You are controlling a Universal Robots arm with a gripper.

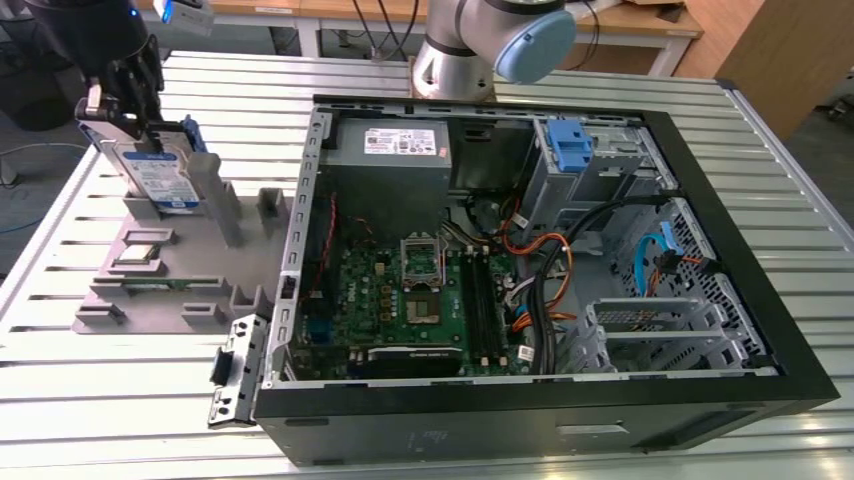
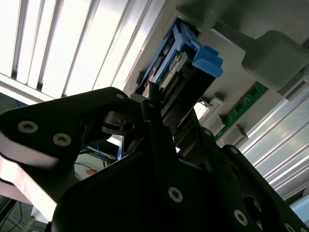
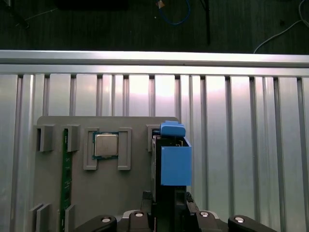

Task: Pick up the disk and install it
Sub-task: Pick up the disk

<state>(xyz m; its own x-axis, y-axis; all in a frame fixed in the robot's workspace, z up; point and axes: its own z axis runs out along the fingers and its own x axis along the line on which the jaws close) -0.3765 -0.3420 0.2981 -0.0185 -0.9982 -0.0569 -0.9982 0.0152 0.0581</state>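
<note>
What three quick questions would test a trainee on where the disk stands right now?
1. True or false: the disk already lies inside the computer case.
2. The disk is: A lying flat; B standing on edge; C leaning against the case.
3. At which end of the disk is the gripper?
Key: 1 false; 2 B; 3 its top end.

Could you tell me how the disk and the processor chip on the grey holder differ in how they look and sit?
The disk stands on edge in its slot; the processor chip lies flat in its recess. The disk is the larger, a rectangle; the chip is a small square. The disk carries a blue bracket and a label; the chip's top is bare metal. Both sit in the grey holder.
</note>
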